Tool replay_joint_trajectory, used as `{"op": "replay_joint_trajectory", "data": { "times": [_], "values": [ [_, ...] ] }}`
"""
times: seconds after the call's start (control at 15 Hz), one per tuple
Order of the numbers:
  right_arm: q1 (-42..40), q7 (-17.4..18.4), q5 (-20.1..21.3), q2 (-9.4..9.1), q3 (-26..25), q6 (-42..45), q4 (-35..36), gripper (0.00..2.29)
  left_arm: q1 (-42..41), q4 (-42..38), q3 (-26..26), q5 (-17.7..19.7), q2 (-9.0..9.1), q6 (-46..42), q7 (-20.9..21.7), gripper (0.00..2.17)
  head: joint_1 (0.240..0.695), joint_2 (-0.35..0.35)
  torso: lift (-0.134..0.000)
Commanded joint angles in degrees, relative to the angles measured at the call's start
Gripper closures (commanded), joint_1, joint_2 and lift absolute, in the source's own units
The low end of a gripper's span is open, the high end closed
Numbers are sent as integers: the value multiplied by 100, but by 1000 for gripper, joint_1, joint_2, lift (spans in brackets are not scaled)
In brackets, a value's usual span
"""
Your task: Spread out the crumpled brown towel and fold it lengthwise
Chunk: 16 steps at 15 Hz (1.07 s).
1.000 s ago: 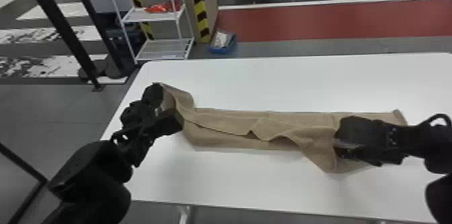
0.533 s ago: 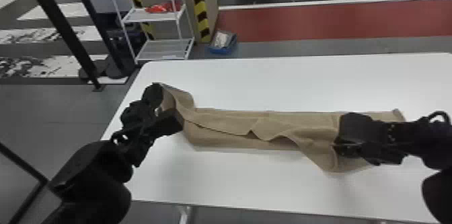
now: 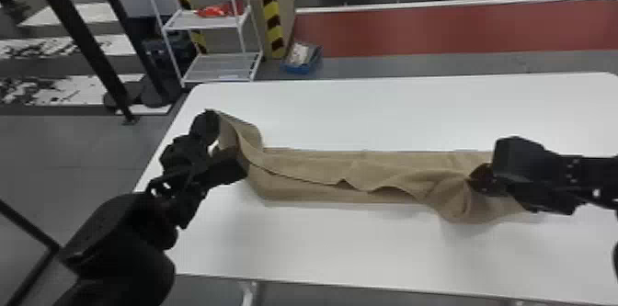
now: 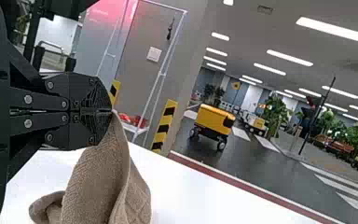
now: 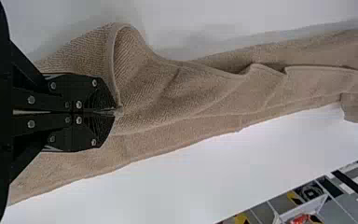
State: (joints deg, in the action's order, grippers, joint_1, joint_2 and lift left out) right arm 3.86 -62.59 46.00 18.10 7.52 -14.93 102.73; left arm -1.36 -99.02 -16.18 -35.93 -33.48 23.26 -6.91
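Note:
In the head view the brown towel [image 3: 322, 167] lies as a long strip across the white table [image 3: 358, 245], its upper layer creased with a wavy edge. At the strip's left end my left gripper [image 3: 230, 144] holds a raised corner. My right gripper [image 3: 478, 178] is over the right part, where the cloth bunches beneath it. In the left wrist view the left gripper [image 4: 111, 111] is shut on the towel [image 4: 100, 177], which hangs from the tips. In the right wrist view the right gripper [image 5: 116, 112] is shut on an edge of the towel [image 5: 205, 93].
Behind the table's left corner stands a white rack [image 3: 220, 64] with a red item on its upper shelf. A blue box [image 3: 301, 59] sits on the floor beyond the far edge. Black posts [image 3: 82, 38] stand at the left.
My right gripper has moved slightly away from the table's front edge with the towel edge, and the cloth near it has bunched. The left arm has kept still.

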Motion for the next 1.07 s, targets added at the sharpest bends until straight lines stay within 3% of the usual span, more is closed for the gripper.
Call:
{"op": "replay_joint_trajectory", "data": {
  "times": [0.0,0.13,0.33,0.53,0.8,0.93,1.0],
  "values": [
    [-114,-8,-346,71,-444,20,353,1177,-22,-144,36,-2,0,9,-12,1443,695,155,-120],
    [-245,-8,-645,115,-875,38,590,1177,-136,-355,150,-2,8,96,23,1443,695,131,-120],
    [-491,-87,-1559,115,-1877,73,1021,1177,-400,-856,343,-11,0,202,32,1443,695,103,-120],
    [-614,-87,-2192,115,-2870,126,1232,1177,-672,-1321,519,-134,-62,466,-12,1443,678,51,-120],
    [-685,238,-2429,115,-3441,530,1065,1156,-707,-1269,598,-195,-115,518,32,1447,645,-1,-120],
    [-711,238,-2570,159,-3591,759,775,1156,-707,-1198,616,-195,-123,518,14,1673,639,-17,-120],
    [-738,238,-2561,159,-3591,899,652,1156,-734,-1190,616,-195,-132,501,5,1676,641,-25,-120]
  ]
}}
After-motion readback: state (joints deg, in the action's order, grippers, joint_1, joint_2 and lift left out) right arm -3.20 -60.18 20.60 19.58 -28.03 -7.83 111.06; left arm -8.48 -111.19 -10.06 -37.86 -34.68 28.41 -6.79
